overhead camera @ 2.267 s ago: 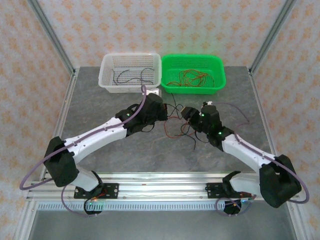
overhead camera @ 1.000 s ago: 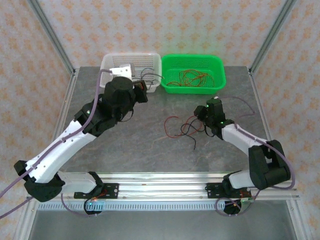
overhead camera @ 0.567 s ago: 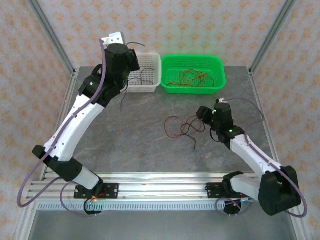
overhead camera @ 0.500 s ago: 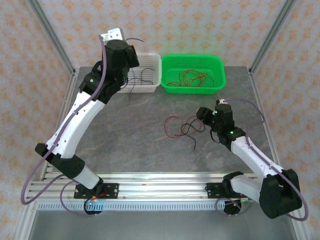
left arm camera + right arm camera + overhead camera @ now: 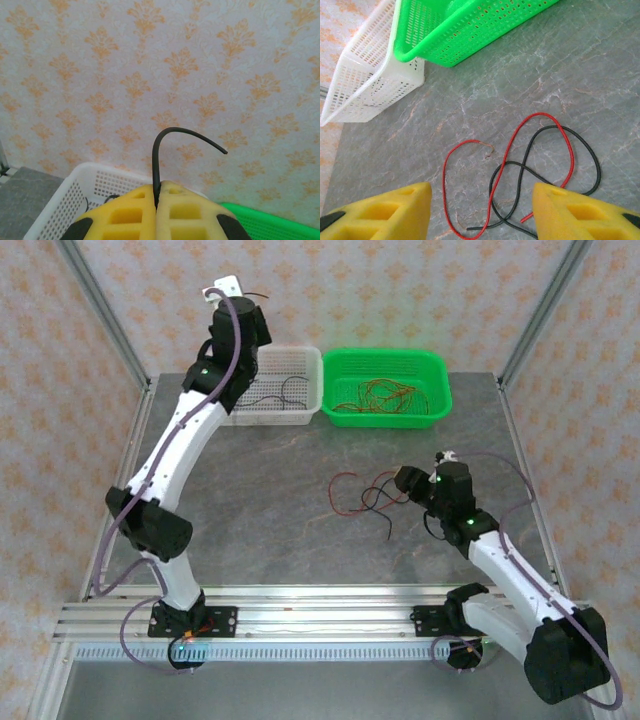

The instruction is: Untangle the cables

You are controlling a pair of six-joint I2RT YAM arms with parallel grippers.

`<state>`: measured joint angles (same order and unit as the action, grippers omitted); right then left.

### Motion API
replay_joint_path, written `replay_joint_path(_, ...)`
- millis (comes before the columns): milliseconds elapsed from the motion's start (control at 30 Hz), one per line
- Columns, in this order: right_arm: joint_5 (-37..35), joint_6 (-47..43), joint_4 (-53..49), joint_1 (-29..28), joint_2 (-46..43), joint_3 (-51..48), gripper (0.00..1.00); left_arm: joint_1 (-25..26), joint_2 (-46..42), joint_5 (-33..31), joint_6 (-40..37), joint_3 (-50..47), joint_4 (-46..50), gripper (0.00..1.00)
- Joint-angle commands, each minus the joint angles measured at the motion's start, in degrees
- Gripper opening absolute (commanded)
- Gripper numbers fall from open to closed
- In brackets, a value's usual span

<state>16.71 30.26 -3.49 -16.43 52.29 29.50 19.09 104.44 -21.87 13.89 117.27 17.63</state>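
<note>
Left fingers (image 5: pixel 125 212): pressed together on one black strand (image 5: pixel 159 150), raised high above the white basket (image 5: pixel 60 202). The strand's free end curls over in open air.
White basket contents: we see a few black cables (image 5: pixel 285 392) lying inside.
Green basket (image 5: pixel 385 421): just beside the white basket on its right, holding a nest of red cables (image 5: pixel 385 393).
Loose tangle (image 5: pixel 362 496): on the worktop (image 5: pixel 250 510), well apart from the white basket, nearer the arm bases and to the right. A red cable (image 5: pixel 444 172) and a black cable (image 5: pixel 597 170) loop across each other several times.
Right fingers (image 5: pixel 395 205): spread apart and pinching nothing, hovering at the edge of the tangle farthest from the white basket.
Handling: we judge the strands very light, limp yet springy, and slippery. A pull on one will likely drag the other along.
Where to hold: we would pinch close to a free end, such as the red tip by the crossings, rather than mid-loop.
</note>
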Motion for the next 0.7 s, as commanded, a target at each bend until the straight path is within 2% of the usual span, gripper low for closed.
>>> replay_joint_path(0,-1.2,1.8,-1.6,0.2,-2.2,-1.8,0.55,-1.2,3.4,0.7,-2.9,0.9,-8.5,0.00)
replay_joint_path(100,-1.3,2.5,-2.5,0.2,-4.0,-2.5,0.55,-1.8,7.2,1.5,-3.1,4.5,-7.7,0.00)
replay_joint_path(267,-2.2,3.0,-4.5,0.2,-6.7,-1.8,0.55,-1.9,7.5,1.4,-5.1,8.1,-8.6,0.00)
replay_joint_path(667,-2.9,3.3,-6.5,0.2,-9.2,-3.0,0.55,-3.9,12.9,0.6,-8.3,5.4,-16.8,0.00)
